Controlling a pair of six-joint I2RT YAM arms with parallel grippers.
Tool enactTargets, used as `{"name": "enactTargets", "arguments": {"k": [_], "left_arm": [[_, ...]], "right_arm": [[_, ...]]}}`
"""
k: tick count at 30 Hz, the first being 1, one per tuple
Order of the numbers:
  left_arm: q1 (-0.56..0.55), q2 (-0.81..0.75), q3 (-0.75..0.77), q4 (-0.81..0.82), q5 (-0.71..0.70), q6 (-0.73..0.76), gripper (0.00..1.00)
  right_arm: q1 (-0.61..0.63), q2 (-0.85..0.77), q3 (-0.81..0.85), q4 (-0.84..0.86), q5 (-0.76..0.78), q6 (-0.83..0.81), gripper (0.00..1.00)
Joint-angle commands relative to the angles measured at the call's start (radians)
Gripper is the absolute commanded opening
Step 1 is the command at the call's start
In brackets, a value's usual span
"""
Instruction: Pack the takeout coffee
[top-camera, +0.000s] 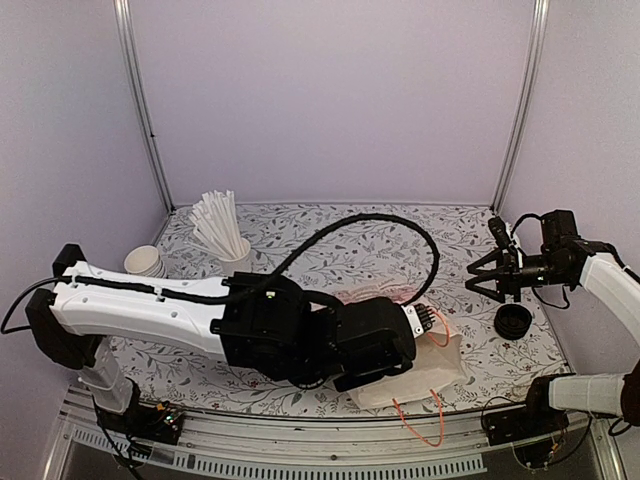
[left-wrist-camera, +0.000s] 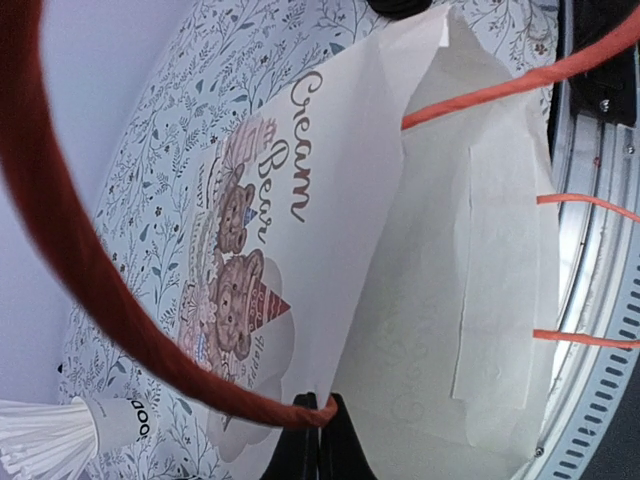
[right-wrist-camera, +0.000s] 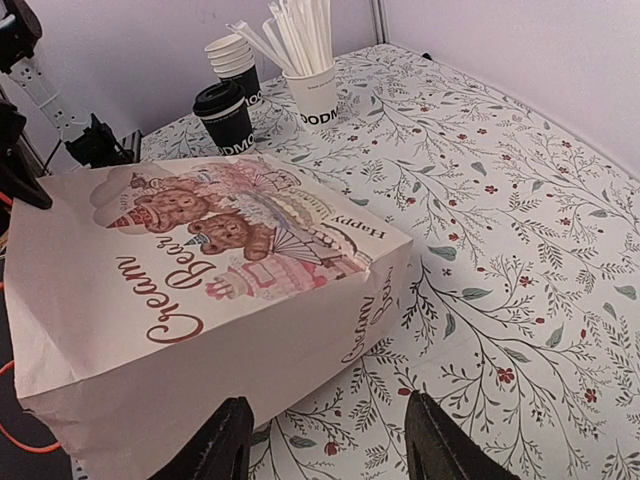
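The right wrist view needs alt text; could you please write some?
A white paper bag printed with cartoon bears lies on its side on a floral-patterned table, just beyond the open black fingers of the right gripper. Behind it stand a lidded black paper cup, a stack of lidless cups and a white cup of white straws.

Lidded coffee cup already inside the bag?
No, the lidded coffee cup stands on the table beside the straw holder, behind the paper bag lying on its side.

Lidded black takeout coffee (right-wrist-camera: 224, 115), upright beside the straw cup (right-wrist-camera: 312, 95), behind the bag (right-wrist-camera: 200, 290)
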Motion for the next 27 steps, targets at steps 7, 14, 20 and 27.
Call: {"name": "enactTargets", "arguments": {"k": [7,14,20,27], "left_arm": [[0.004,-0.035,0.003,0.033,-0.045,-0.031,0.0],[0.171,-0.071,0.016,0.035,0.045,0.039,0.0],[0.356,-0.088,0.011,0.113,0.125,0.142,0.27],[0.565,-0.096,0.025,0.248,0.228,0.225,0.42]], "right_arm": [[-0.001,0.002,-0.013,0.006,0.003,-0.003,0.54],[-0.001,-0.001,-0.013,0.003,0.0,-0.005,0.54],[-0.001,-0.003,-0.013,0.002,0.0,-0.007,0.54],[-0.002,-0.001,-0.011,0.0,-0.001,-0.008,0.54]]}}
